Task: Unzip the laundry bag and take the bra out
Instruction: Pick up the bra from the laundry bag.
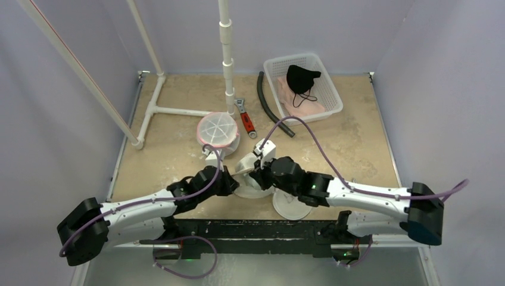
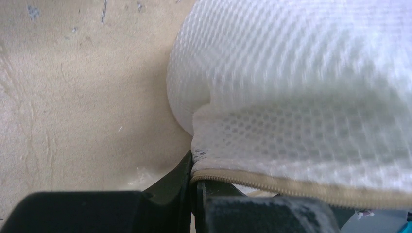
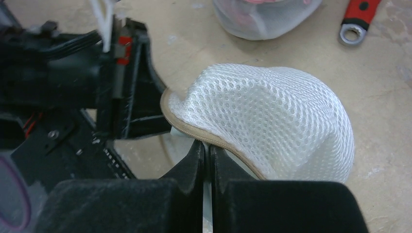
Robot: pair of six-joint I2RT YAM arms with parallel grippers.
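Note:
The laundry bag [image 3: 272, 111] is a white mesh dome with a tan zipper [image 3: 218, 141] along its lower edge, lying near the table's front between both arms [image 1: 249, 182]. My left gripper [image 2: 194, 177] is shut on the bag's edge at the end of the zipper [image 2: 301, 187]. From the other side, my right gripper [image 3: 206, 148] is shut right at the zipper tape, with a thin pale piece of the bra pinched between its fingers. In the top view the two grippers, left [image 1: 233, 179] and right [image 1: 257, 173], almost touch. The bra shows at the open zipper; the mesh hides the rest.
A second round mesh bag [image 1: 218, 130] with pink contents sits behind. A red wrench [image 1: 245, 119], a black hose [image 1: 271, 104] and a white basket [image 1: 333, 89] with black and pink garments lie further back. A white pipe frame [image 1: 226, 53] stands at the rear. A white round piece [image 1: 292, 205] lies under the right arm.

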